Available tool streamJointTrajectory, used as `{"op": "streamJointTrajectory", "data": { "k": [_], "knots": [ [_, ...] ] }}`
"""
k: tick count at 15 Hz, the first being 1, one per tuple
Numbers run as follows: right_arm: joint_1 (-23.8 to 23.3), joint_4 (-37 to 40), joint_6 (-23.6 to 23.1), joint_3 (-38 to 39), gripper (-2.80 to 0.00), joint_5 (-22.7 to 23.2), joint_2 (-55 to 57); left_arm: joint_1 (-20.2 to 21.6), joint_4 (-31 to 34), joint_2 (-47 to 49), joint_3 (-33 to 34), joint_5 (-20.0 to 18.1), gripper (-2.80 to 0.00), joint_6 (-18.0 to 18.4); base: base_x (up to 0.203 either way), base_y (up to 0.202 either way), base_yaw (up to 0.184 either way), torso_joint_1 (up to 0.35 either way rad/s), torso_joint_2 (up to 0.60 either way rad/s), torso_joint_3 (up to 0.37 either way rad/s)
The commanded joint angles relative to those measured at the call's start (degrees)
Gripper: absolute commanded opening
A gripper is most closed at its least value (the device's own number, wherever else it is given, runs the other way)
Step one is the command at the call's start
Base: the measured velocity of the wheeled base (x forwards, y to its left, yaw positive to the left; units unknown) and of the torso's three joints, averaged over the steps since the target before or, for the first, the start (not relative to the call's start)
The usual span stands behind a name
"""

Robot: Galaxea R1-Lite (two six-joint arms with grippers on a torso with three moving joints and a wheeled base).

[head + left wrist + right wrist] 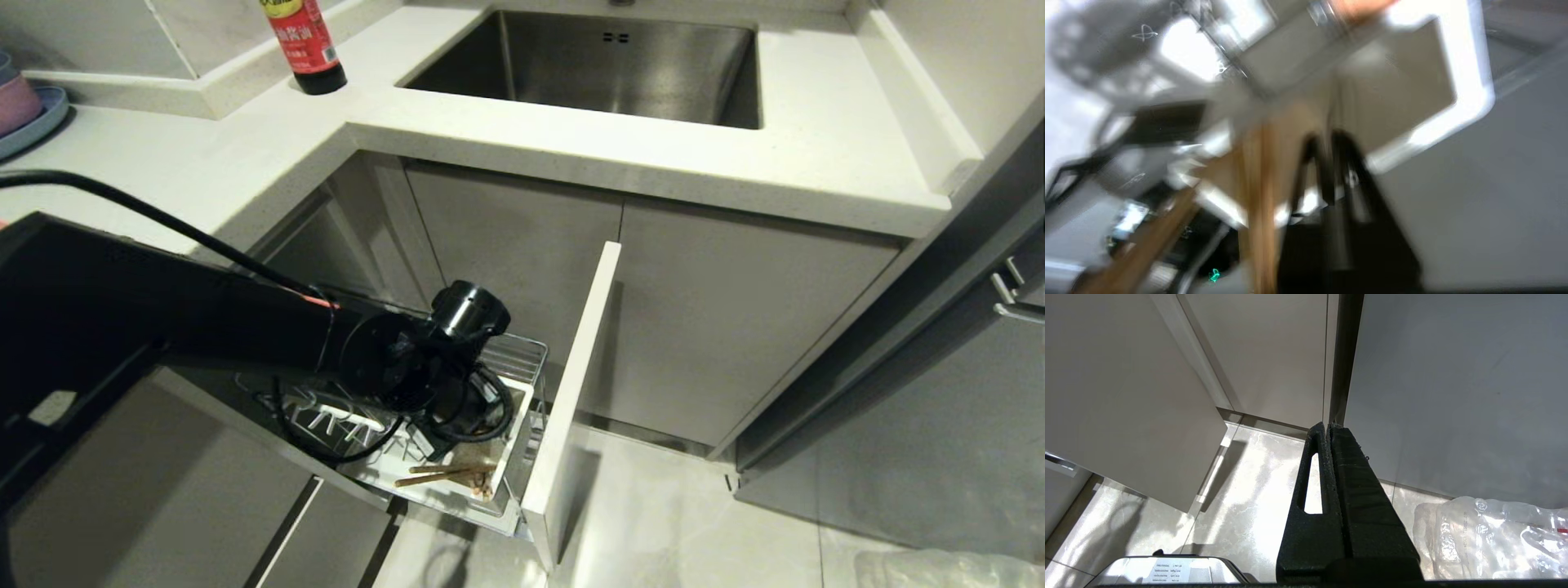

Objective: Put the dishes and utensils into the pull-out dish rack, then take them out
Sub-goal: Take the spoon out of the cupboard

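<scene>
The pull-out dish rack (571,384) stands drawn out below the counter, its wire basket (522,351) holding a white utensil caddy (510,457). The chopsticks (437,474) lie slanted in the caddy. My left arm (392,359) reaches down into the rack, and its wrist hides the fingers from the head view. In the left wrist view my left gripper (1325,136) is shut, with what looks like the thin grey handle of the spoon (1331,102) between its tips and the chopsticks (1257,196) beside it. The dishes are at the far left of the head view. My right gripper (1327,426) hangs shut and empty above the floor.
The steel sink (604,57) is set in the white counter (245,155). A sauce bottle (306,41) stands on the ledge. Stacked bowls on a blue plate (24,106) sit at the far left. A clear plastic bag (1490,535) lies on the floor by the cabinets.
</scene>
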Motion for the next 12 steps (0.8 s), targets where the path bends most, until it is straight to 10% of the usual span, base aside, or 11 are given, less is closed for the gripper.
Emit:
{"op": "streamJointTrajectory", "data": {
  "k": [1,12],
  "knots": [
    [0.02,0.03,0.0,0.0,-2.8,0.02,-0.02,0.06,0.41,0.02,0.2,0.2,-2.8,-0.42,0.0,0.0,0.0,0.0,0.0,0.0],
    [0.02,0.03,0.0,0.0,-2.8,0.02,0.05,-1.6,9.97,-8.1,-5.32,1.17,-2.8,-0.16,0.0,0.0,0.0,0.0,0.0,0.0]
  ]
}}
